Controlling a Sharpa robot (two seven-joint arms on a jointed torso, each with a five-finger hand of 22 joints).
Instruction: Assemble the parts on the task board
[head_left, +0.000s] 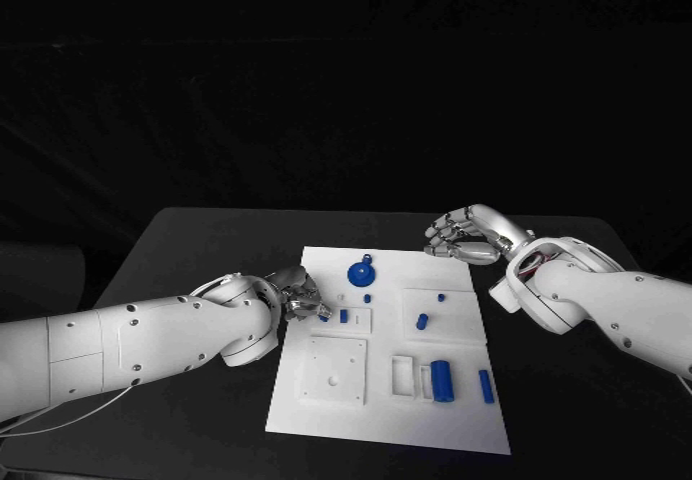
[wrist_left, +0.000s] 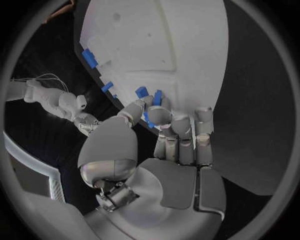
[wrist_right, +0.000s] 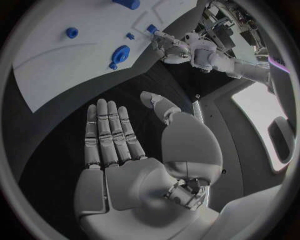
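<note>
Black table w/ flat white task board (head_left: 378, 420) (blue round part (head_left: 361, 272)).

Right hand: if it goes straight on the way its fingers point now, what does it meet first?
Probably bare table, then the task board edge. The right hand holds nothing, and its fingers aim toward the round blue part, but depth is unclear.

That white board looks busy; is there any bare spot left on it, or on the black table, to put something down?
The task board is bare along its near edge, below the square plate and the blue cylinder. The black table is bare at its far left. It is crowded where the left hand pinches a blue part, with more blue parts close beside it.
</note>
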